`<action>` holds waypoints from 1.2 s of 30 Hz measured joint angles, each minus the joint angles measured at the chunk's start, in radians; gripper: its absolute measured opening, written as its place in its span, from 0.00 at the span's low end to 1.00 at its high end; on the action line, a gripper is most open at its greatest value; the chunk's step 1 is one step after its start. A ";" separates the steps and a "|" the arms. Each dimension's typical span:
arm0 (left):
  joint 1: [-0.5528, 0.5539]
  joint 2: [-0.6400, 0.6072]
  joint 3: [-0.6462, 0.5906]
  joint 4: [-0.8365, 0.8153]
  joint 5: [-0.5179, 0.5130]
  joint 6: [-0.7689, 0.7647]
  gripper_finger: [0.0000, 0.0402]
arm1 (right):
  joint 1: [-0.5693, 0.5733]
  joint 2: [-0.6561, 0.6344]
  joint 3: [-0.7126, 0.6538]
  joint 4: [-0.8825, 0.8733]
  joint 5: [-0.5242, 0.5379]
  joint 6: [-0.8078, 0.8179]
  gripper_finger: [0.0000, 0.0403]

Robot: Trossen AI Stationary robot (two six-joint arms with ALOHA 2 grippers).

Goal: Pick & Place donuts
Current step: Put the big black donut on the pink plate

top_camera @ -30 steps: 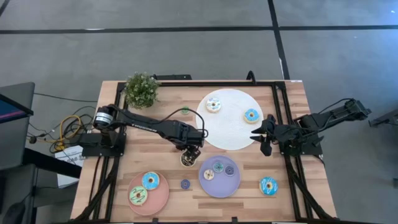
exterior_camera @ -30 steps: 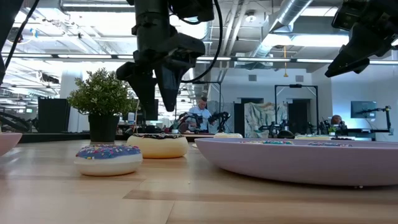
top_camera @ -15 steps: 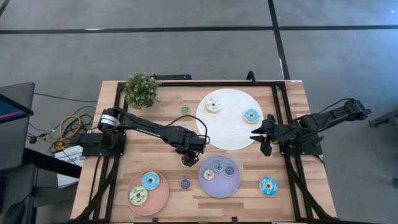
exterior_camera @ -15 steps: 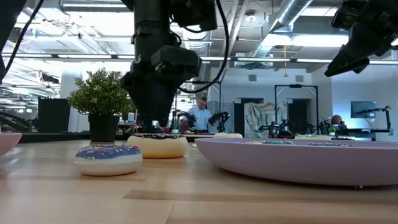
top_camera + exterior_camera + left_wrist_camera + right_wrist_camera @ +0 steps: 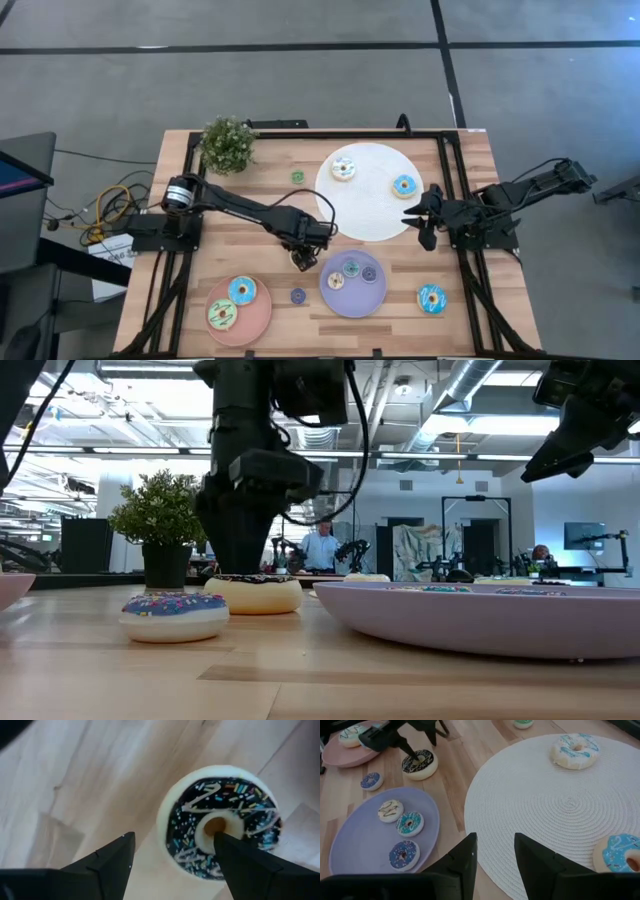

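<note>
Wooden tabletop (image 5: pixel 260 180), lab behind. Left gripper (image 5: pixel 175 852), fingers apart, straddles the chocolate donut (image 5: pixel 220 822): one finger in its hole, the other outside the rim, donut flat directly beneath. Right gripper (image 5: pixel 422 222), part-spread and empty, waits well away beside the white mat (image 5: pixel 375 195).

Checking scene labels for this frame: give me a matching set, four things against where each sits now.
Things:
1. chocolate donut
2. plant
3. left pincer
4. right pincer

Places:
A. far left corner of the table
B. open, one finger in the chocolate donut's hole
C. bare wood between pink plate and white mat
D. at the white mat's right edge

Pairs: 1-C, 2-A, 3-B, 4-D
</note>
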 joint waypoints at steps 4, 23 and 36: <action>0.000 0.015 0.001 -0.012 0.012 0.025 0.66 | 0.000 0.000 0.000 0.002 0.001 0.000 0.30; 0.003 0.051 0.001 -0.007 0.054 0.003 0.50 | 0.000 0.000 0.000 0.015 0.000 0.001 0.30; -0.016 0.015 0.020 -0.039 0.131 -0.311 0.29 | 0.000 0.000 0.000 0.014 0.001 0.001 0.30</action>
